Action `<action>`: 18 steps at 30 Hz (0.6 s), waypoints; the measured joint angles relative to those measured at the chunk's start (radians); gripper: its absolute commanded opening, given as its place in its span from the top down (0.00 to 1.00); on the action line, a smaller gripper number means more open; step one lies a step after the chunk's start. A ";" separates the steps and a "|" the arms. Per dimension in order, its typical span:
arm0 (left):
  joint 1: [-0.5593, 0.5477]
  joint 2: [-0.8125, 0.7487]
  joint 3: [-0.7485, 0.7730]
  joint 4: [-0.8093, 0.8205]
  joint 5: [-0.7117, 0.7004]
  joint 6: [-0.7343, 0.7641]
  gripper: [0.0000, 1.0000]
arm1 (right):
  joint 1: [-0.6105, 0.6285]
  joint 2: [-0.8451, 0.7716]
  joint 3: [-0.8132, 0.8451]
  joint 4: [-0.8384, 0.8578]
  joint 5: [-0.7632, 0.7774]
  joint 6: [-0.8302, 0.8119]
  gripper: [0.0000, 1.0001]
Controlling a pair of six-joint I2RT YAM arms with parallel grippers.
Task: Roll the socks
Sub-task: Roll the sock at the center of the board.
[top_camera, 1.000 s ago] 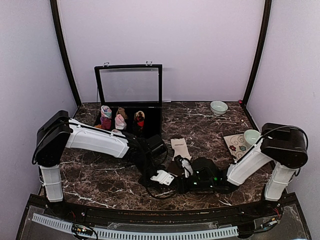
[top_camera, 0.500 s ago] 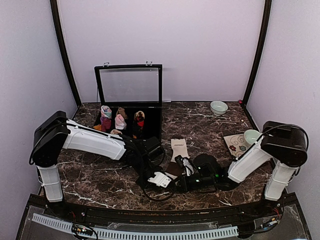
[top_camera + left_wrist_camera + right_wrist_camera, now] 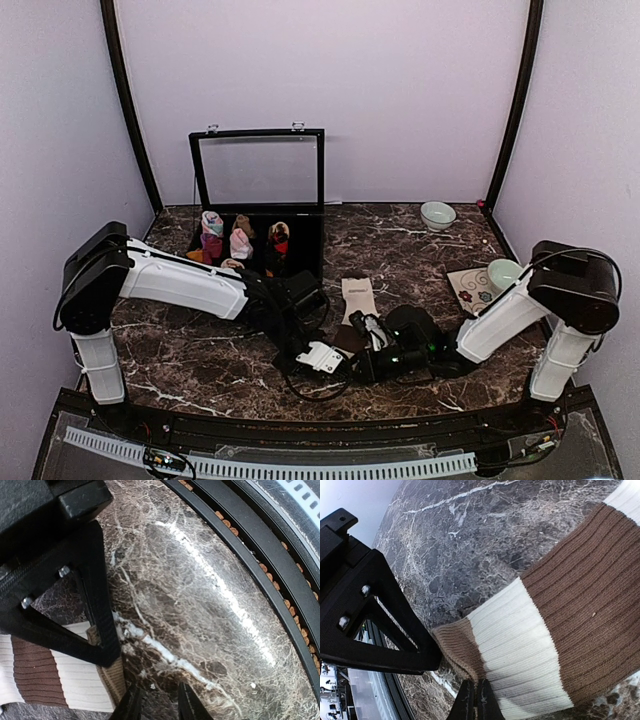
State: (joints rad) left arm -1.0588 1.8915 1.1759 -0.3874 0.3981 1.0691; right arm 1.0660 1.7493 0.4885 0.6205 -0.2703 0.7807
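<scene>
L arm [image 3: 185, 280] reaches low across to the sock's [image 3: 545, 630] near end. L gripper [image 3: 159, 705] angled down, jaws slightly apart. R arm [image 3: 500, 320] stretched low from sock's right. R gripper [image 3: 476, 700] closed, tips at sock's cuff edge.

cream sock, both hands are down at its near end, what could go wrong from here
1. The right hand is shut right at the edge of the cream sock. Such a thin bite, if it has any fabric at all, could slip once rolling starts.
2. The left hand stands open over the bare table beside the sock, so closing there might catch nothing.
3. In the top view the two hands sit very close together and could bump.
</scene>
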 measured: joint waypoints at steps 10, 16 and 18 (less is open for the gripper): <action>-0.006 0.000 0.015 0.005 0.007 -0.007 0.74 | 0.000 -0.010 0.032 -0.091 -0.005 0.023 1.00; -0.006 0.000 0.016 0.005 0.013 -0.008 0.75 | -0.002 -0.011 0.050 -0.118 -0.007 0.044 1.00; -0.006 0.000 0.015 0.008 0.009 -0.007 0.75 | -0.003 -0.013 0.056 -0.134 -0.008 0.049 1.00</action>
State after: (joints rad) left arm -1.0653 1.8915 1.1912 -0.3794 0.4068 1.0622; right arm 1.0630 1.7367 0.5446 0.4870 -0.2783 0.8295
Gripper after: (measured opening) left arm 0.256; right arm 0.006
